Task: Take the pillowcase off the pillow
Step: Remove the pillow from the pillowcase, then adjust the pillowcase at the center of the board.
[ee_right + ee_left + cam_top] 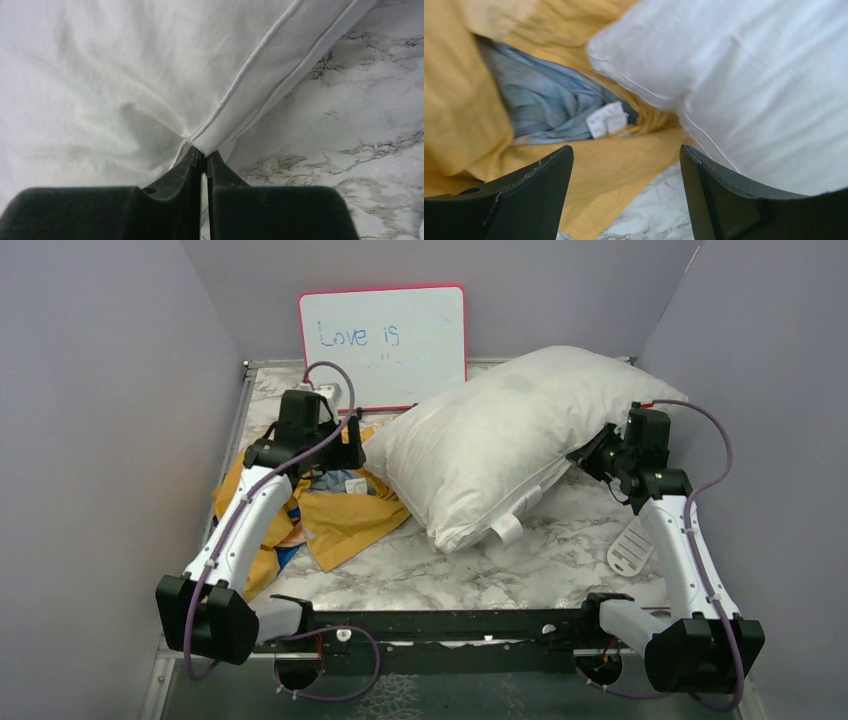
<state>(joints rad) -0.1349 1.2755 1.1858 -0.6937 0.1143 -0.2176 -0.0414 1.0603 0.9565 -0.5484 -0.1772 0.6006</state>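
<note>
The pillow [510, 435], white and plump, lies slantwise across the right and far part of the table, wholly outside the pillowcase [345, 520], with its left corner touching the yellow fabric. The right gripper [205, 157] is pinched tight on the piped seam at the pillow's right edge, a thin fold of white cloth caught between its fingers. A small rolled white tag [508, 530] sticks out from the pillow's near edge. The pillowcase sits crumpled in a flat heap on the left side of the table, yellow-orange face outward; its folds part to show the blue face (a small white label [606, 119] is sewn there). The left gripper [625, 150] hangs just above this heap with its jaws spread wide and nothing between them. Beneath everything is a table [480, 575] with a white and grey marble pattern, closed in on three sides by plain lavender-grey walls [100, 390]. A pink-framed whiteboard [383, 345] leans against the back wall, "Love is" written on it in blue. A small white slotted disc [630, 547] lies on the table beside the right arm, well apart from the pillowcase.
</note>
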